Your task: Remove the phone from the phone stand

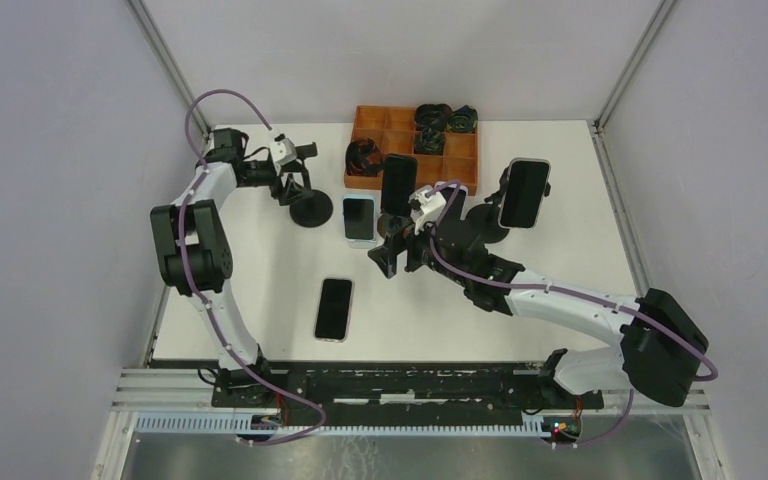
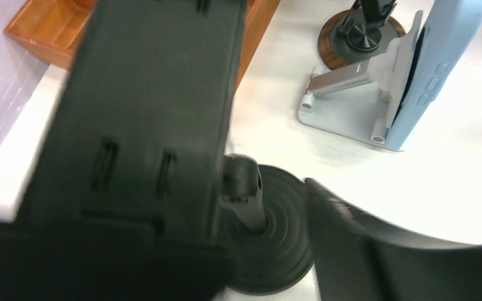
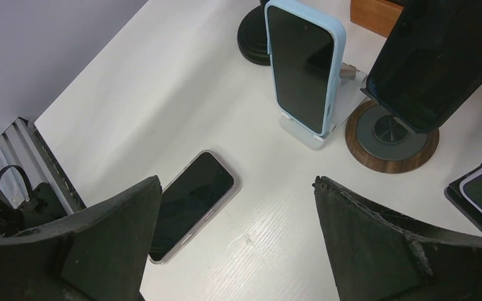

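A black phone stand (image 1: 305,200) with a round base stands at the back left, and its cradle (image 2: 144,106) holds no phone. My left gripper (image 1: 293,168) is open around this stand. In the left wrist view the stem (image 2: 246,191) lies between the jaws, and the right finger (image 2: 376,251) is clear of it. A dark phone (image 1: 334,308) lies flat, screen up, on the white table, also seen as the flat phone (image 3: 191,204). My right gripper (image 3: 237,182) hangs open and empty over the table mid-right, above and right of that phone.
A phone in a light blue case (image 1: 358,217) leans on a white stand (image 2: 351,106). A dark phone (image 3: 439,56) sits on a stand with a wooden base (image 3: 392,135). Another phone on a stand (image 1: 524,193) is at the right. An orange tray (image 1: 415,145) holds cables.
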Robot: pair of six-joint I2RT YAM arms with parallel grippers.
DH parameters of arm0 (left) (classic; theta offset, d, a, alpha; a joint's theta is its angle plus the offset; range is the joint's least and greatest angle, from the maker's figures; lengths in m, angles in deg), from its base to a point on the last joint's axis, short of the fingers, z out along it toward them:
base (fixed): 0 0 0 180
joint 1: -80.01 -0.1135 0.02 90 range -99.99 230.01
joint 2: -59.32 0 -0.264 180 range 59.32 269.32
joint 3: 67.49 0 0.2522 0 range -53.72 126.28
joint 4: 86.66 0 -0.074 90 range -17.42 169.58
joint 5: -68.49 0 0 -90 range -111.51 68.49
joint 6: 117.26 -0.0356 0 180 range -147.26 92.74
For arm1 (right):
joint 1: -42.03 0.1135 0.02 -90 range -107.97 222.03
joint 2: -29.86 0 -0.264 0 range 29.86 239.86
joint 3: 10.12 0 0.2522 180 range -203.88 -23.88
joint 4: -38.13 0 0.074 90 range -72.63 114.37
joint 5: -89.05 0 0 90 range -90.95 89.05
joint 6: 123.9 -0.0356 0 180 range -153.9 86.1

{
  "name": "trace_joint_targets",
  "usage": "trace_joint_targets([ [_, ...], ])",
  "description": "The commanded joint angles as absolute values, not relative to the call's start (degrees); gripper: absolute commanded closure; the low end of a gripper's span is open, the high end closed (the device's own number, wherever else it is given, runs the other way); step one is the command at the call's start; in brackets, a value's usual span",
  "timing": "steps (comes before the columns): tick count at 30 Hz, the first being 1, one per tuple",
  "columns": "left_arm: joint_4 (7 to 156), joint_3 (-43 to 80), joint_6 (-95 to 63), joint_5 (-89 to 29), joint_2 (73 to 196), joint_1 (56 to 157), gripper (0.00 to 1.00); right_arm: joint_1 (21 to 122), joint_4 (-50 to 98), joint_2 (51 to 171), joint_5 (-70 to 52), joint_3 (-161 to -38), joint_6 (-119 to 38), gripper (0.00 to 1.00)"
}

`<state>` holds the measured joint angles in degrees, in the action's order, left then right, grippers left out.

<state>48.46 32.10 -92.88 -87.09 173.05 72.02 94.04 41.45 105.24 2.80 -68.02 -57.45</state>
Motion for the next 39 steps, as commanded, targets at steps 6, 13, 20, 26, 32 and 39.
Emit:
trace_joint_targets([
  [6,46.58,30.31,-98.16,-84.43,167.19,68.50,0.00,93.55,43.28,102.19,4.21,-67.56,-56.37,0.02],
  [13,40.23,30.11,-97.06,-85.65,163.14,64.59,0.00,93.10,41.96,100.97,4.85,-67.78,-55.45,0.02],
  [20,13.31,30.05,-107.81,-87.43,158.60,61.89,0.00,89.60,42.79,98.89,0.57,-65.95,-57.10,0.02],
  [26,8.42,20.85,-106.10,-84.95,153.23,67.60,0.00,84.31,46.71,98.80,-5.74,-63.77,-61.74,0.02],
  [32,29.65,16.50,-80.84,-79.14,151.13,77.99,0.00,82.81,47.48,98.07,-6.75,-61.67,-61.67,0.02],
  [39,51.78,17.43,-59.53,-69.99,154.58,85.75,0.00,82.90,45.73,95.81,-5.81,-61.41,-59.97,0.02],
])
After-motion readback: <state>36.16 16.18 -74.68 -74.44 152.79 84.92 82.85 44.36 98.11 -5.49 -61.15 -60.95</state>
